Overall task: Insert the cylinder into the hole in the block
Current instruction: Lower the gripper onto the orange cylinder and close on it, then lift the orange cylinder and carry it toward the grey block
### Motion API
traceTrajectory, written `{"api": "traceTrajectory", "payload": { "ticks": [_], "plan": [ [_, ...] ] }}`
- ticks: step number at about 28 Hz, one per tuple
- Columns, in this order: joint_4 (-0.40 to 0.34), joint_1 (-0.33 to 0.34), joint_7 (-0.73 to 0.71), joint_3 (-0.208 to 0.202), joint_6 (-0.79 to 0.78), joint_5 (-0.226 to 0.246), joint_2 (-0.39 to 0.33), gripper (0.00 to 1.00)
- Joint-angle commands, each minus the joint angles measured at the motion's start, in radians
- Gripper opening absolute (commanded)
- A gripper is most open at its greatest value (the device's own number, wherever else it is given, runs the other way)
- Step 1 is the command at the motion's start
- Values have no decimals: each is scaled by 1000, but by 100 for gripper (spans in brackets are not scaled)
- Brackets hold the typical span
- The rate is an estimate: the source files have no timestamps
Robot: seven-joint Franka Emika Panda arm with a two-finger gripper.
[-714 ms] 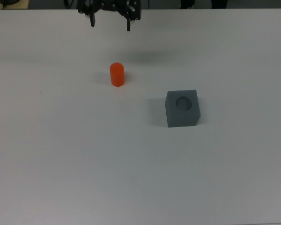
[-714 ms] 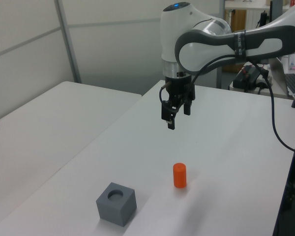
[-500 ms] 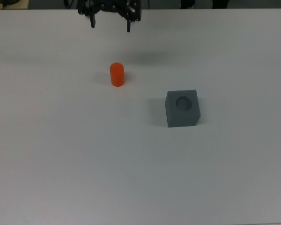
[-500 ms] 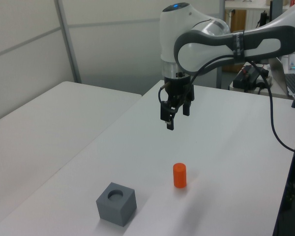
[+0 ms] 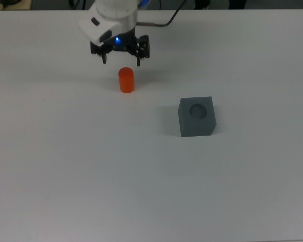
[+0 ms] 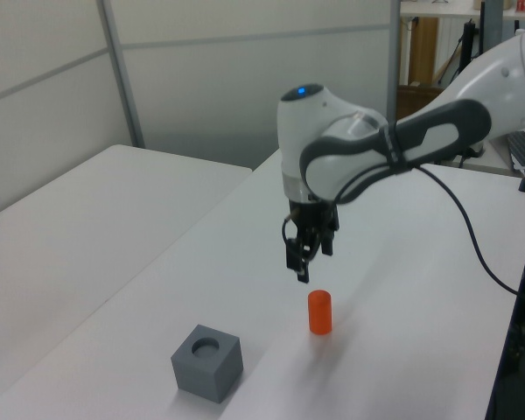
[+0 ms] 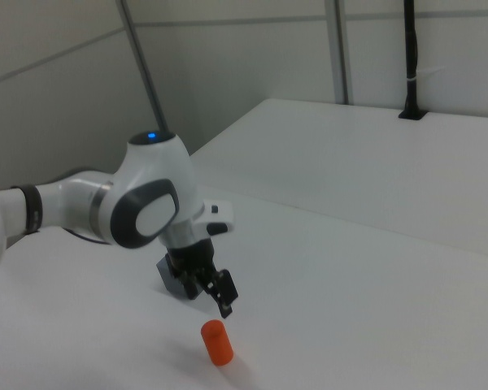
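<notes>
The orange cylinder (image 5: pixel 126 80) stands upright on the white table, also seen in the left view (image 6: pixel 319 312) and the right view (image 7: pixel 218 341). The dark grey block (image 5: pixel 196 116) sits apart from it, toward the top view's right, with its round hole facing up (image 6: pixel 207 362). My gripper (image 5: pixel 121 61) hangs open just above the cylinder and slightly beyond it, touching nothing (image 6: pixel 308 265) (image 7: pixel 203 291). Its fingers are spread wider than the cylinder. Nothing is between them.
The white table (image 5: pixel 91 176) stretches widely toward the top view's bottom and left. A second white table (image 6: pixel 79 210) stands to the left view's left across a narrow gap. A black cable (image 6: pixel 477 245) trails from the arm on the left view's right.
The arm has come almost straight down toward the cylinder, ending just above it. The fingers stay open. Cylinder and block have not moved.
</notes>
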Motion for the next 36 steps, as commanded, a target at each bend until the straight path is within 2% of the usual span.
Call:
{"api": "traceTrajectory", "payload": {
  "ticks": [1,5,10,14,15,16,25,27,29,30,31,32,36],
  "plan": [
    [-118,-22,-68,2,102,8,-25,100],
    [-189,-22,-82,2,185,0,-18,100],
    [-209,-24,-83,2,222,-5,7,99],
    [-207,-24,-85,2,225,-5,7,79],
    [-204,-24,-85,2,227,-5,7,70],
    [-203,-24,-86,2,228,-3,8,68],
    [-198,-18,-88,3,290,-3,41,69],
    [-197,-16,-88,3,305,-3,44,86],
    [-194,-16,-88,3,311,-5,50,87],
    [-189,-16,-88,3,311,-5,51,86],
    [-186,-16,-88,3,311,-5,51,79],
    [-184,-16,-91,3,313,-5,53,61],
    [-178,-18,-94,3,313,-5,51,38]
  ]
}}
